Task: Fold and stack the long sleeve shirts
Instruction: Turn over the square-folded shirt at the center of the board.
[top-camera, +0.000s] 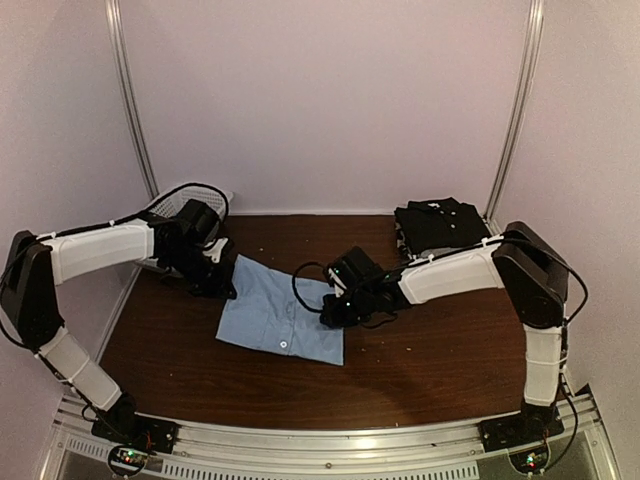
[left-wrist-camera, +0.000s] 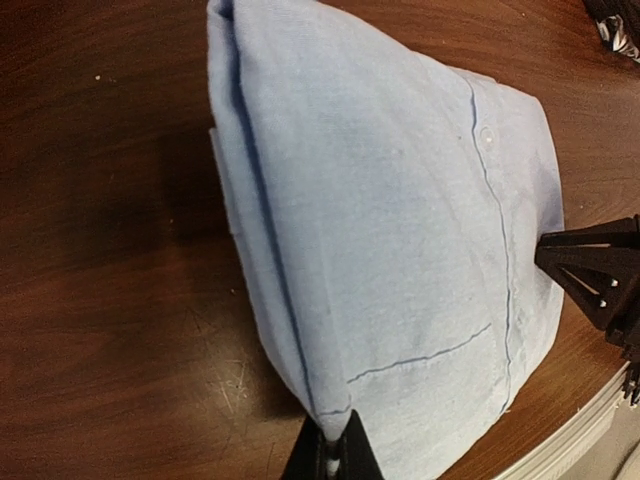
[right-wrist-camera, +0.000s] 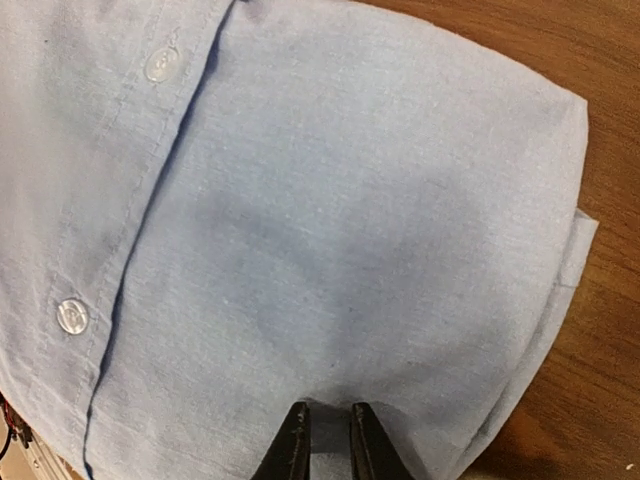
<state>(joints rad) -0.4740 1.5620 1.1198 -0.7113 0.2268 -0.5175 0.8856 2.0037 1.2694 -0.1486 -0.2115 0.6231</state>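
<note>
pinching a light blue shirt at two edges on the worktop

at the far left corner a white mesh basket stands behind the left arm. just in front of it the left claw reaches down to the middle of the shirt's left edge. in the left wrist view this claw is clamped tight, with the edge of the blue cloth caught between its tips.

the shirt lies folded in a rough rectangle near the middle of the worktop, placket up. small white buttons run along the seam. its left side rises slightly toward the left claw, and the rest lies flat on the dark wood.

at the shirt's right edge the right claw presses down onto the fabric. from its own wrist camera the fingertips stand close together, with a sliver of blue cloth in the narrow gap. whether they have bitten firmly on the cloth cannot be told.

further right, at the rear corner, a folded black shirt with its collar showing sits well apart from the blue one.
</note>
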